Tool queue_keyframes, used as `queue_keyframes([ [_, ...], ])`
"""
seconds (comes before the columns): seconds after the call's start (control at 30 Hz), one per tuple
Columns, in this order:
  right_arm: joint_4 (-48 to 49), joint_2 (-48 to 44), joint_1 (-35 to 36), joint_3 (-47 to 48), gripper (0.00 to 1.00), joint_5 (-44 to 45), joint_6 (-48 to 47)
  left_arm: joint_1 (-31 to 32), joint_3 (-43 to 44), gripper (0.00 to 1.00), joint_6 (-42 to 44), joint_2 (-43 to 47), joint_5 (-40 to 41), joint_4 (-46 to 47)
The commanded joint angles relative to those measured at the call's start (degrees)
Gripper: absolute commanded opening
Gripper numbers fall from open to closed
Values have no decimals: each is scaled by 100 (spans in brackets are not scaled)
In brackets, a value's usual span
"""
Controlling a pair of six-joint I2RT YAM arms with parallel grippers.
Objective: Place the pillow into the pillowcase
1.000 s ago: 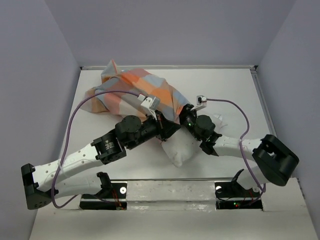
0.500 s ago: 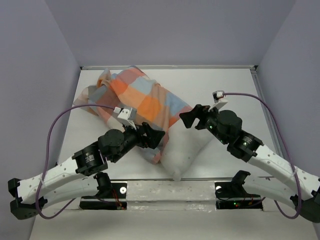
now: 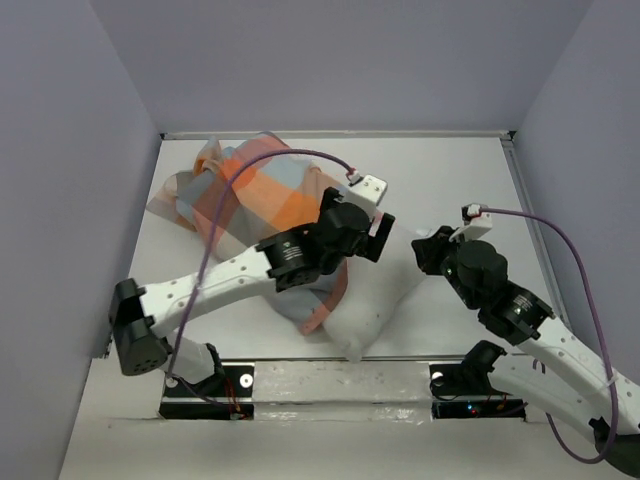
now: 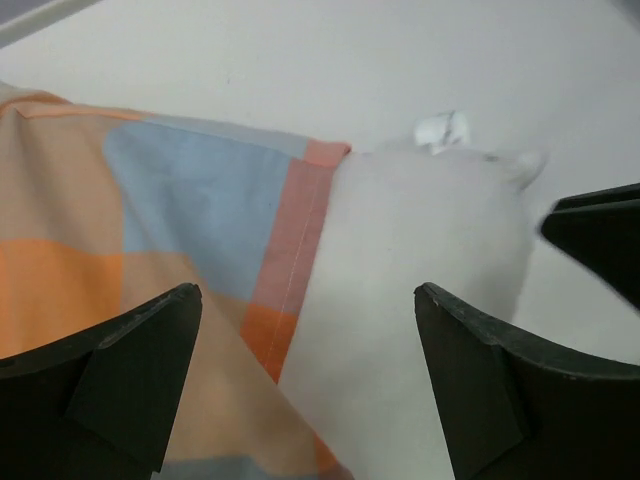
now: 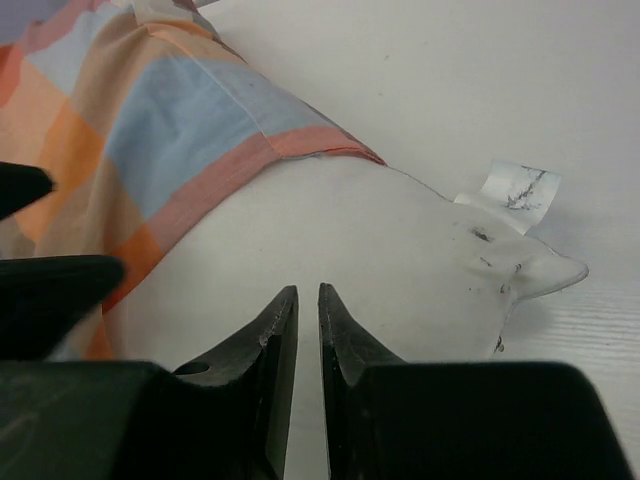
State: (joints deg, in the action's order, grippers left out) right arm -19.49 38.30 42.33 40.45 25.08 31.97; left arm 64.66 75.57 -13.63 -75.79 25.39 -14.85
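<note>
Pillow (image 3: 385, 300): on counter (image 3: 450, 170), far part sheathed in checked pillowcase (image 3: 265, 190). The bare white end with its tag (image 5: 518, 190) protrudes.
Left pincer (image 4: 308, 300): released, spread wide above the pillowcase mouth.
Right pincer (image 5: 308, 300): clenched to a slit, grasping nothing, over bare pillow.

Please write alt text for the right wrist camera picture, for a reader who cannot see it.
A plain white pillow lies on a white table, its left part inside a checked orange, peach and light blue pillowcase; its bare corner with a small tag points right. At the bottom edge, the dark right hand is almost closed.
</note>
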Motion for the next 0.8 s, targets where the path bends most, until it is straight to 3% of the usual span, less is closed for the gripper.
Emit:
queue_keyframes([
  [0.0, -108, -331, -5, -124, 20, 32, 38, -85, 291, 99, 1204, -1059, 1003, -378],
  [0.33, -21, -693, -5, -449, 20, -591, 64, -586, 476, 86, 1626, -1816, 924, -71],
  [0.43, 146, -684, -5, -581, 24, -776, -49, -586, 520, 70, 1653, -2001, 1345, 69],
  [0.47, 182, -649, -5, -599, 27, -829, -94, -586, 520, 66, 1653, -2001, 1416, 131],
  [0.53, 199, -412, -5, -599, 44, -873, -182, -586, 538, 57, 1696, -2001, 1478, 280],
  [0.57, 217, -229, -5, -556, 58, -899, -260, -595, 590, 51, 1740, -2019, 1548, 377],
  [0.67, 296, 27, -5, -433, 78, -917, -340, -587, 722, 36, 1863, -2124, 1679, 422],
  [0.77, 471, 325, -5, -345, 88, -848, -393, -595, 766, 16, 1890, -2133, 1820, 500],
])
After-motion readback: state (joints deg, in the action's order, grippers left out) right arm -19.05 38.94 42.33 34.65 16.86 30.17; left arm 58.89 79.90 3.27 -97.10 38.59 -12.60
